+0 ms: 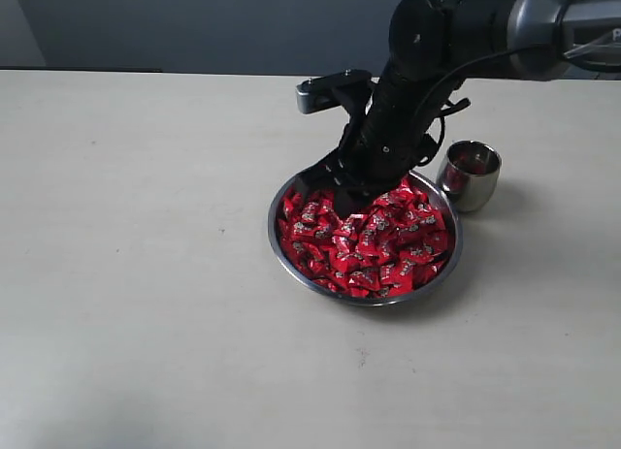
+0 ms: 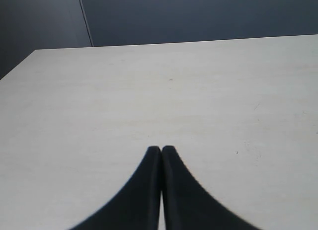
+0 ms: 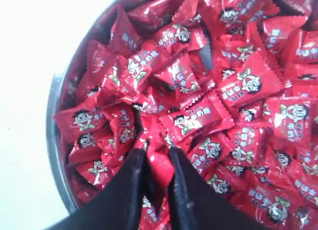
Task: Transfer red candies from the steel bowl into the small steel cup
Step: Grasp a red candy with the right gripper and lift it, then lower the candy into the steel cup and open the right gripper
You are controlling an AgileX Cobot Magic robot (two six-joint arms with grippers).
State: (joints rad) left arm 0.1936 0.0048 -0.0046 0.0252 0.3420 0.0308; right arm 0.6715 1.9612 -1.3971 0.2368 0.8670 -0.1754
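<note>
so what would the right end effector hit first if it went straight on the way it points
The candies packed under the end effector; the bowl floor likely lies below them.

L gripper (image 2: 161, 149) tips touching, over pale table (image 2: 149, 91). Dark wall (image 2: 198, 16) at 12 o'clock from tips, past table's edge.

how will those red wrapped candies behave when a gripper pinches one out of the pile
Probably slippery: the red candies have glossy, crinkled wrappers, so the one pinched by the right gripper may slide out. Likely light and loose, heaped in the steel bowl, so neighbours could shift or get dragged along.
</note>
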